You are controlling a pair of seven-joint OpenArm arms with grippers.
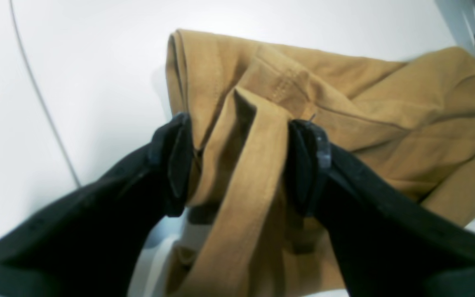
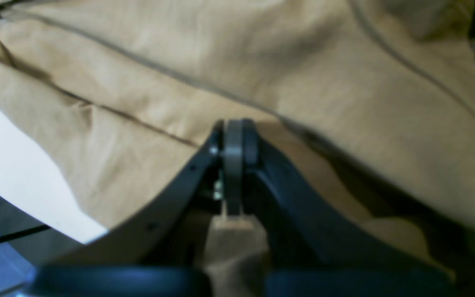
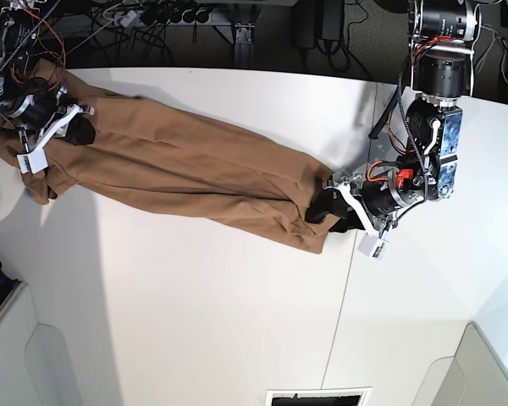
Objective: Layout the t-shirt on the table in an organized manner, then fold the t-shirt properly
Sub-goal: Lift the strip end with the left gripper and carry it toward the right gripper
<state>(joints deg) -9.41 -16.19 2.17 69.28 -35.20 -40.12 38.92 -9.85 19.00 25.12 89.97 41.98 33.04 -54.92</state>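
At the far left of the bench, the right pincer is pinched shut on one end of the t-shirt. The shirt lies bunched in a long rope, its long axis running left to right and sloping toward the near edge. At its right end, the left pincer stands wide, straddling a fold without clamping it. Closing there looks like the next need.

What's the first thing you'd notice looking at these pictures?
A long, rumpled tan t-shirt stretched across the white table catches the eye first. The right gripper pinches one end of it, and the left gripper stands open around folds at the other end.
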